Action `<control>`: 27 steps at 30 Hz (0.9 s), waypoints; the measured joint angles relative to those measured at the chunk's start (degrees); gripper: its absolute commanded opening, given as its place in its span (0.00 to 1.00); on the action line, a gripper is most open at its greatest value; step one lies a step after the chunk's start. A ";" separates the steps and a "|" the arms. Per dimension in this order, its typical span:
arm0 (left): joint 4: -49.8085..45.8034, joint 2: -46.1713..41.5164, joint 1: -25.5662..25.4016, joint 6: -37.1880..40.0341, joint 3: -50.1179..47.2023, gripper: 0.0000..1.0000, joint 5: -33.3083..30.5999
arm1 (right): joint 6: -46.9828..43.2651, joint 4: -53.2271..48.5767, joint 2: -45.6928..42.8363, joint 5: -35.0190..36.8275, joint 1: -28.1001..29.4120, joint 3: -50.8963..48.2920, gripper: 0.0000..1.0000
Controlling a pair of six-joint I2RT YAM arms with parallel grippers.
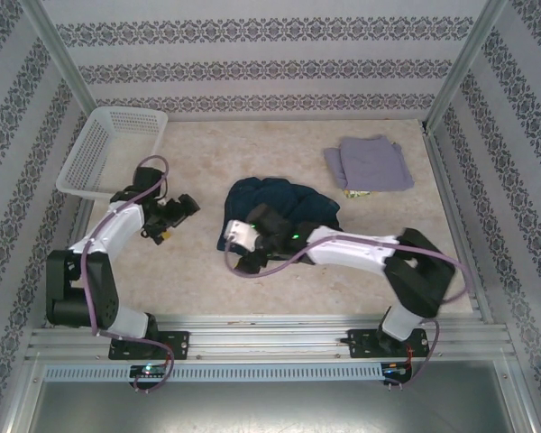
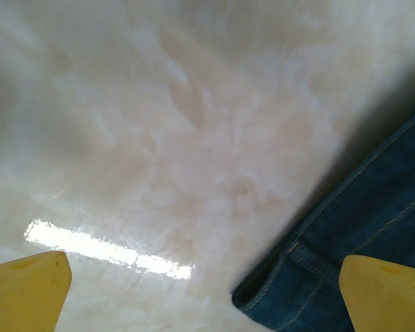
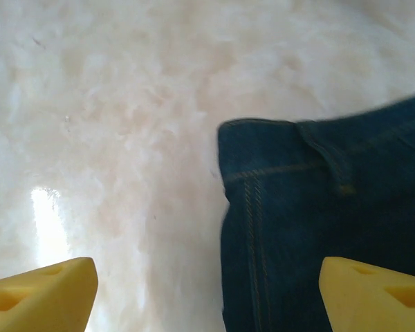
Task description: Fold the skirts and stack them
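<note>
The dark blue denim skirt (image 1: 284, 206) lies in a crumpled heap at the middle of the tabletop (image 1: 207, 280). Toward the far right corner we see the grey-lavender skirt (image 1: 370, 162) folded flat, with a sliver of the yellow skirt (image 1: 353, 192) showing under its near edge. The white basket (image 1: 108, 149) sits in the far left corner.

Our left gripper (image 1: 176, 215) hovers over bare tabletop just left of the denim heap, apart from it. In its wrist view the yellow fingertips (image 2: 28, 290) stand wide apart with nothing between them, and a stitched denim hem crosses the lower right.

Our right gripper (image 1: 243, 245) is at the heap's near left edge. Its fingers (image 3: 41, 294) are also spread wide, one over the tabletop and the other over the denim's seamed corner. We cannot tell whether it touches the cloth.
</note>
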 measured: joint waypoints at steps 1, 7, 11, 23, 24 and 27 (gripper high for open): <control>0.35 -1.09 0.61 0.00 0.04 1.00 0.11 | -2.29 0.26 3.10 0.31 0.76 1.79 0.77; 3.21 -4.72 4.35 -0.02 -0.37 1.00 1.29 | -8.57 0.59 15.47 0.35 1.66 11.15 0.55; 4.22 -4.85 4.70 -0.02 -1.92 1.00 2.45 | -8.57 -0.52 20.37 0.46 1.22 16.61 0.47; 5.31 -5.20 5.09 0.24 -3.58 1.00 2.97 | -7.63 0.44 18.86 8.74 -0.11 13.16 0.60; 5.68 -5.20 5.11 0.24 -3.74 1.00 3.10 | -7.61 0.39 18.91 8.94 -0.11 13.18 0.57; 6.58 -5.20 5.20 0.22 -4.17 1.00 3.98 | -6.95 -1.90 19.87 8.37 0.00 14.91 0.39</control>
